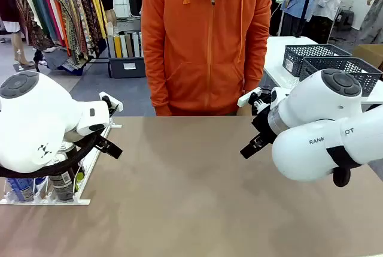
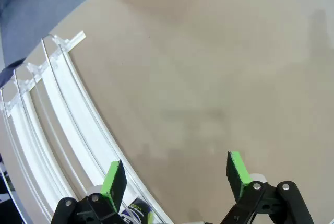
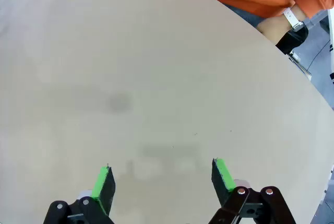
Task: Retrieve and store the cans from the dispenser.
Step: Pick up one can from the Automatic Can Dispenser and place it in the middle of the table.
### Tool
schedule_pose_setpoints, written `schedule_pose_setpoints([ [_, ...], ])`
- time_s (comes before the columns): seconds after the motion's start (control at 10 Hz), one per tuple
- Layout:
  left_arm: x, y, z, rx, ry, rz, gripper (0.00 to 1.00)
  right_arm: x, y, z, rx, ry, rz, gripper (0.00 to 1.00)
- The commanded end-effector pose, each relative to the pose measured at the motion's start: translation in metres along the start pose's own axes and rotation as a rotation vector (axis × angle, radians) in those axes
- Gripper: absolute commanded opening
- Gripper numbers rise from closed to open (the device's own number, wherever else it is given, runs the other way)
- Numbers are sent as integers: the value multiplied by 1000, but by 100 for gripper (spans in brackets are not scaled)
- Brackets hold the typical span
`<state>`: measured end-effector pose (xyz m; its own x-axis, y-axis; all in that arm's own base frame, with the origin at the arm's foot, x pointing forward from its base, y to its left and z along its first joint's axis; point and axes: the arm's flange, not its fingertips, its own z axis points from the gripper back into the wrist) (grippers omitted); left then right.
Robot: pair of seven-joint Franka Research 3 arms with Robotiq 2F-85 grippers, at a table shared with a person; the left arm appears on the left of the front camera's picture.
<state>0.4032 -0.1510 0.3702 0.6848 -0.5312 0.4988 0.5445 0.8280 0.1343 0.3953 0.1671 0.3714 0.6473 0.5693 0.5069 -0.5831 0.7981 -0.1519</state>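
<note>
- Readable on the right arm's white shell, front view: "RANK" and "OT", the rest cut off by the curve of the casing.
- Labels on the cans [image 1: 60,184]: too small to read.
- Cans counted in the front view: at least two, one blue and one dark, with others possibly hidden behind the left arm.
- Cans stand at the near lip of the dispenser [image 1: 91,172], at 8 o'clock on the bench [image 1: 191,185].
- Left gripper [image 2: 175,174]: spread wide, nothing between the green pads, hanging above the bench edge of the dispenser's rails, one can top at 7 o'clock below it.
- Right gripper [image 3: 162,181]: spread wide, empty, over bare bench.
- Two dark mesh baskets [image 1: 344,65] at 2 o'clock, off the bench.
- One person in an orange hoodie [image 1: 206,41] at 12 o'clock.
</note>
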Motion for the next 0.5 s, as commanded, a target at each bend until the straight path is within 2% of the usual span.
schedule_pose_setpoints([
  [0.0, 0, 0, 0, 0, -1, 0, 100, 0, 0, 0, 0, 0, 0, 100],
  [0.4, 0, 0, 0, 0, -1, 0, 100, 0, 0, 0, 0, 0, 0, 100],
])
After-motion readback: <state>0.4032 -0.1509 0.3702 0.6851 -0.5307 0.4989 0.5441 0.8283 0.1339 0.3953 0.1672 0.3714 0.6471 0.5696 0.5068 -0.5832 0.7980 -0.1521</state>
